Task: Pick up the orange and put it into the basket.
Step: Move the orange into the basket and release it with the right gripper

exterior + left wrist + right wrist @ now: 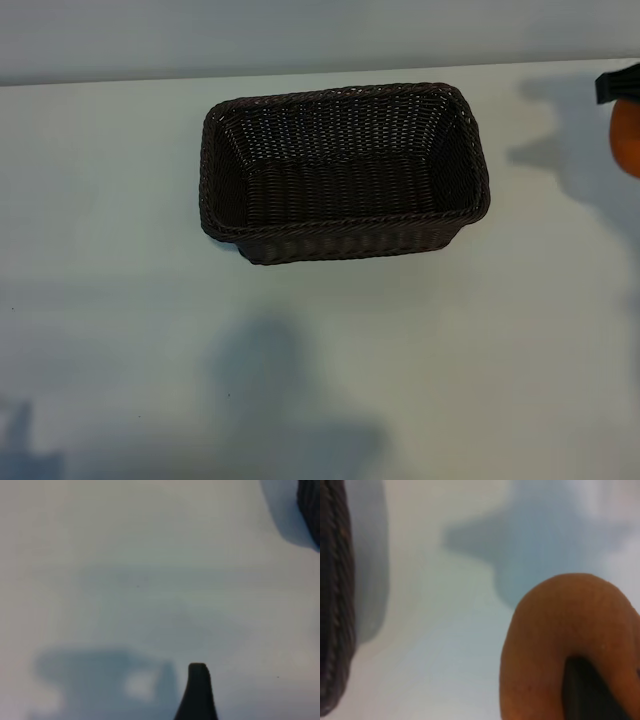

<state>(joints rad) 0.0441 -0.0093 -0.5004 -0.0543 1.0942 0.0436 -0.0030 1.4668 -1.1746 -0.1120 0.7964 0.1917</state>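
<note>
The orange (627,138) shows at the far right edge of the exterior view, right of the basket (345,222) and apart from it. My right gripper (618,85) is shut on the orange, with only a black part of it in view above the fruit. In the right wrist view the orange (545,645) fills the near corner, a dark finger (585,692) pressed against its skin. The basket is dark brown wicker, rectangular, with nothing in it. Of my left gripper only one dark finger (197,692) shows, over bare white table, holding nothing.
The white table (120,300) spreads around the basket on all sides. The basket's woven wall (332,605) runs along one edge of the right wrist view. A dark woven edge (310,505) sits in a corner of the left wrist view.
</note>
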